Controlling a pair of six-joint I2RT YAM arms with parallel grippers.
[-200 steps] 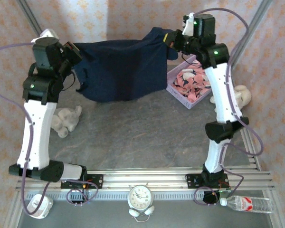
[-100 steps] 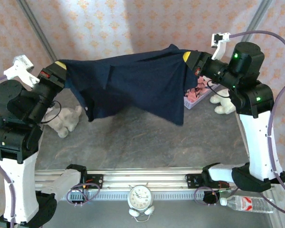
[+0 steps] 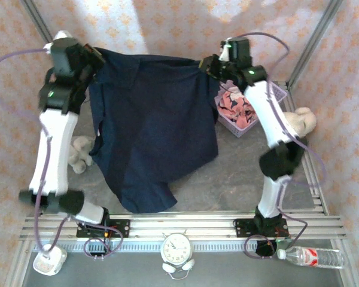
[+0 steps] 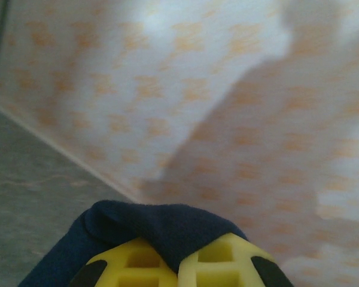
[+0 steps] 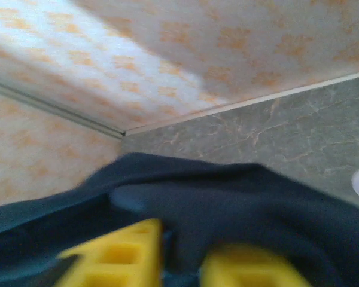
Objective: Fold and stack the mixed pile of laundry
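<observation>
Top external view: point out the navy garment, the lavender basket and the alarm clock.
Navy garment (image 3: 155, 125), top external view, middle of the spread cloth.
Lavender basket (image 3: 232, 128), top external view, near-left wall.
Alarm clock (image 3: 178, 247), top external view, dial.

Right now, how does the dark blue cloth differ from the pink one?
The navy garment is plain; the pink garment carries a navy and white print. The navy garment is spread wide, lifted at its far edge; the pink garment lies crumpled in the lavender basket. Both are soft cloth.

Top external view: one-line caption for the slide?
The navy garment spread between the left gripper and right gripper over the table, pink printed garment lying in the lavender basket.
</observation>
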